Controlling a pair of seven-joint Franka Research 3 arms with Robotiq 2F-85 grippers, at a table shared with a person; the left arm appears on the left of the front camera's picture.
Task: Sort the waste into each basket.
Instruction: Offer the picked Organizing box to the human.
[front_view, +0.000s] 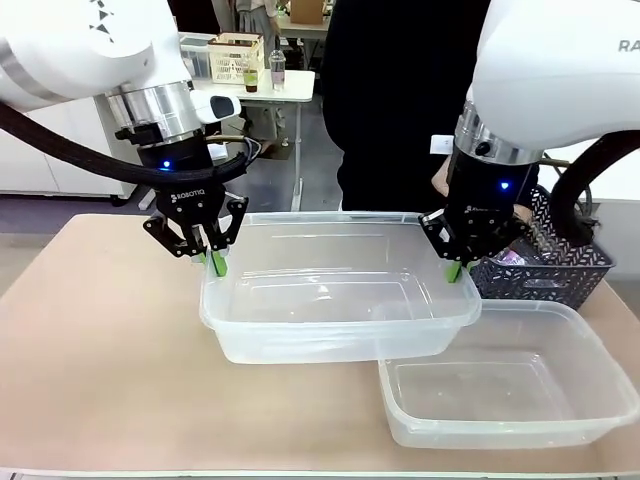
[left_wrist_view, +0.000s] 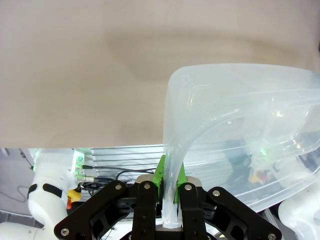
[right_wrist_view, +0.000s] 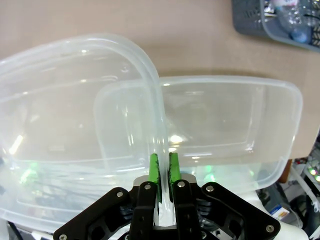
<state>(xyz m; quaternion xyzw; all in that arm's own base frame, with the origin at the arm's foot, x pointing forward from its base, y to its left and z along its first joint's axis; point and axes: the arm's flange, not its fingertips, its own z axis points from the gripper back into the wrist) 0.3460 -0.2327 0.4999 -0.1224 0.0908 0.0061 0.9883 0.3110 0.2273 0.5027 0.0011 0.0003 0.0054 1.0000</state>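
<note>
Both arms hold one clear tub (front_view: 330, 290) up off the table. My left gripper (front_view: 213, 262) is shut on its left rim, seen up close in the left wrist view (left_wrist_view: 170, 200), where the tub (left_wrist_view: 240, 100) curves away to the right. My right gripper (front_view: 455, 268) is shut on the right rim, with its green pads (right_wrist_view: 154, 172) pinching the wall of the held tub (right_wrist_view: 60, 100). A second clear tub (front_view: 520, 425) rests on the table at the front right, partly under the held one (right_wrist_view: 280, 115). Clear bottles (right_wrist_view: 295, 20) lie in the dark lattice basket; no cans are visible.
The dark lattice basket (front_view: 560, 275) stands at the right behind the tubs, close to my right gripper, and shows at the top of the right wrist view (right_wrist_view: 250, 22). A person in black (front_view: 400, 100) stands at the far side. Bare tabletop (front_view: 100, 340) lies to the left.
</note>
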